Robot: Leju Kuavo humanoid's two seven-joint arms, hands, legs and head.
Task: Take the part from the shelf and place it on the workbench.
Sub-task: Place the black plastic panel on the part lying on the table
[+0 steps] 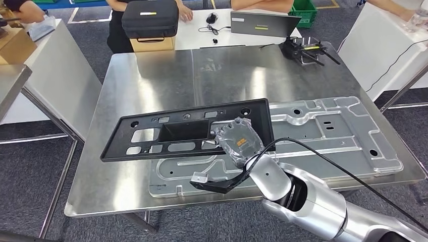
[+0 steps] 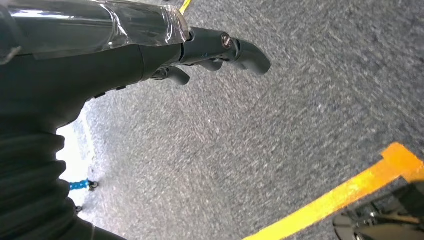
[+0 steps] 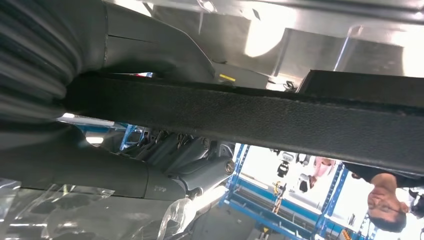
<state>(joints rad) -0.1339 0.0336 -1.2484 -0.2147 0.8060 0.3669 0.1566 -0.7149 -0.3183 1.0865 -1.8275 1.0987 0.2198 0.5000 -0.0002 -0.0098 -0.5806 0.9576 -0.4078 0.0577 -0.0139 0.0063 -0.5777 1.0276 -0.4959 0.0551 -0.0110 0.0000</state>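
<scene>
Carpet [image 2: 280,115], grey with a yellow line [image 2: 350,192], is what I get under my left hand [image 2: 210,52]; its dark fingers [image 2: 247,55] are held open, only slightly bent, with nothing in them. On the head view I see the steel bench [image 1: 151,75] straight ahead, and over its near half the part [image 1: 146,132], a flat black frame with cut-outs, held tilted with its left end low and near the bench top, though I cannot tell whether that end touches. It overlaps a pressed metal panel [image 1: 343,136] lying flat on the bench and reaching toward the right edge. My right hand [image 1: 237,141], wrapped in clear plastic, grips the part at its right end, the silver arm [image 1: 303,194] coming in from lower right with a black cable [image 1: 323,156] looping over it. From the right wrist I see the part's edge [image 3: 260,117] running across close up, with the thumb [image 3: 150,55] on one side and the fingers [image 3: 200,170] closed against the other. Farther back stand a black case [image 1: 150,18] on a cardboard box [image 1: 152,44], a laptop [image 1: 263,24] and people [image 1: 262,4] at a white table [image 1: 202,35].
</scene>
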